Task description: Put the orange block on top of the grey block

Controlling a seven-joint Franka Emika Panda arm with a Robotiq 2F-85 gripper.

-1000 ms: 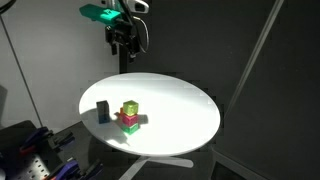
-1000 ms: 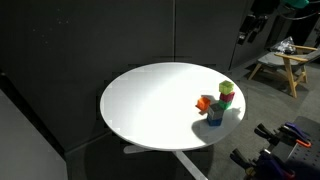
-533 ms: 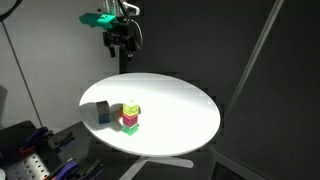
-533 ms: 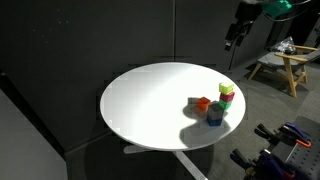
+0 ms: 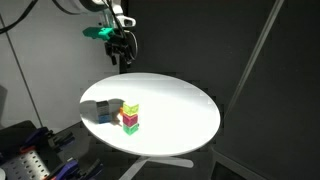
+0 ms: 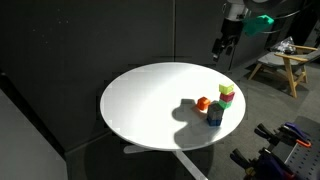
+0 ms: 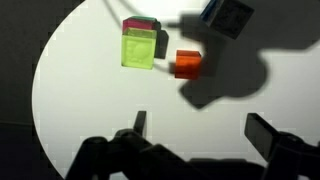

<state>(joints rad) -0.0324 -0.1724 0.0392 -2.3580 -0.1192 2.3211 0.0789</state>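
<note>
The orange block (image 7: 187, 64) lies on the white round table (image 7: 90, 100), just right of a yellow-green cube (image 7: 138, 47) that sits on a magenta cube (image 7: 141, 24). The grey block (image 7: 228, 15) stands at the top right of the wrist view, partly in shadow. In an exterior view the orange block (image 6: 203, 103) is beside the grey block (image 6: 215, 114) and the stack (image 6: 227, 95). My gripper (image 7: 200, 130) is open and empty, high above the table's far edge in both exterior views (image 5: 120, 52) (image 6: 222, 48), well apart from the blocks.
The table (image 5: 180, 110) is round with edges all around and a dark curtain behind it. The arm's shadow (image 6: 185, 110) falls across the blocks. A wooden armchair (image 6: 285, 65) stands beyond the table. Equipment (image 5: 30, 150) sits low beside the table.
The arm has moved sideways and slightly lower over the table's far edge. Its shadow has spread across the table onto the blocks. The blocks have not moved.
</note>
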